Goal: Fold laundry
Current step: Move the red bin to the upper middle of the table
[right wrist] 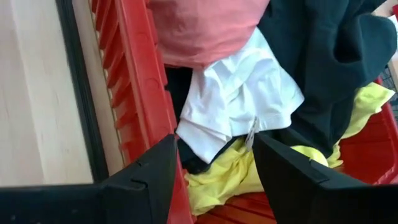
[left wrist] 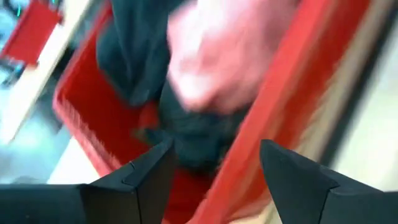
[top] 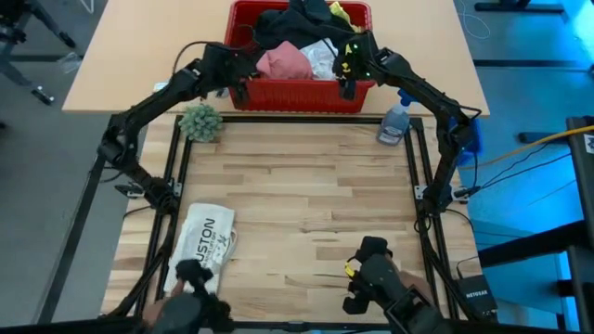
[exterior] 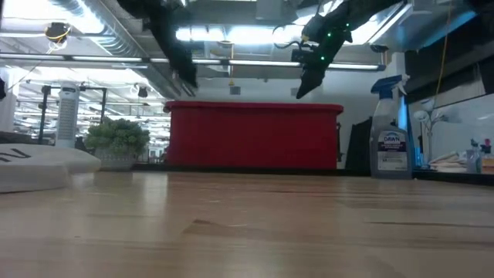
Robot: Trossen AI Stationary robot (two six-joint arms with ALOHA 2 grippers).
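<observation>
While the laundry [top: 299, 51] sits heaped in the red basket [top: 302, 96] at the table's far edge, the left gripper [top: 239, 85] and right gripper [top: 348, 82] hover over it, jaws apart, empty

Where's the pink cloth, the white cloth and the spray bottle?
pink cloth [top: 284, 61], high view, its middle.
white cloth [right wrist: 239, 102], right wrist view, its middle fold.
spray bottle [top: 393, 122], high view, its body.

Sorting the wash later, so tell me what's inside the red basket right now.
The red basket holds dark trousers, a pink cloth, a white cloth and a yellow T-shirt, piled together. Anything beneath the pile is covered.
</observation>
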